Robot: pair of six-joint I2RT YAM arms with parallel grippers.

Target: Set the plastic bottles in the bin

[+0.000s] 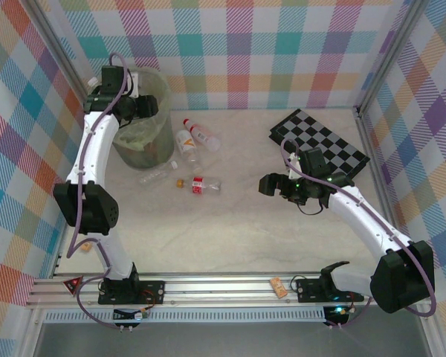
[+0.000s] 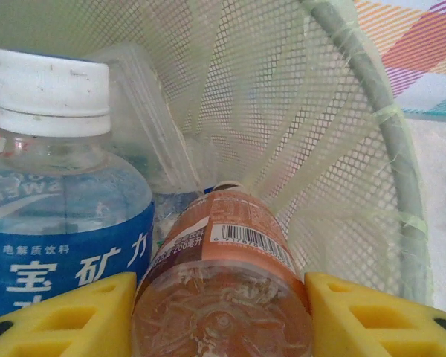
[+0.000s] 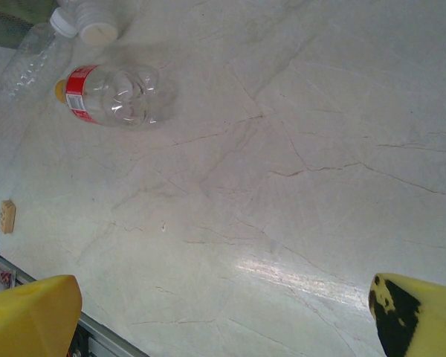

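Observation:
My left gripper (image 2: 220, 321) hangs inside the mouth of the pale-green mesh bin (image 2: 379, 134), its yellow fingers (image 2: 67, 316) pressed on both sides of an amber bottle (image 2: 223, 297) that points base-first at the camera. A blue-labelled bottle (image 2: 59, 223) with a white cap lies in the bin beside it. From above, the left gripper (image 1: 145, 108) is over the bin (image 1: 163, 89). More bottles lie on the table: two white-labelled ones (image 1: 205, 135) (image 1: 186, 145), a clear one (image 1: 154, 177) and a red-labelled one (image 1: 206, 184). My right gripper (image 1: 266, 184) hovers open, right of them, holding nothing.
A black-and-white checkerboard (image 1: 320, 141) lies at the back right. A small orange cap (image 1: 180, 183) sits on the red-labelled bottle (image 3: 111, 95). A small tan block (image 1: 279, 287) rests on the front rail. Bare marble tabletop (image 3: 282, 186) spreads under the right gripper (image 3: 227, 312).

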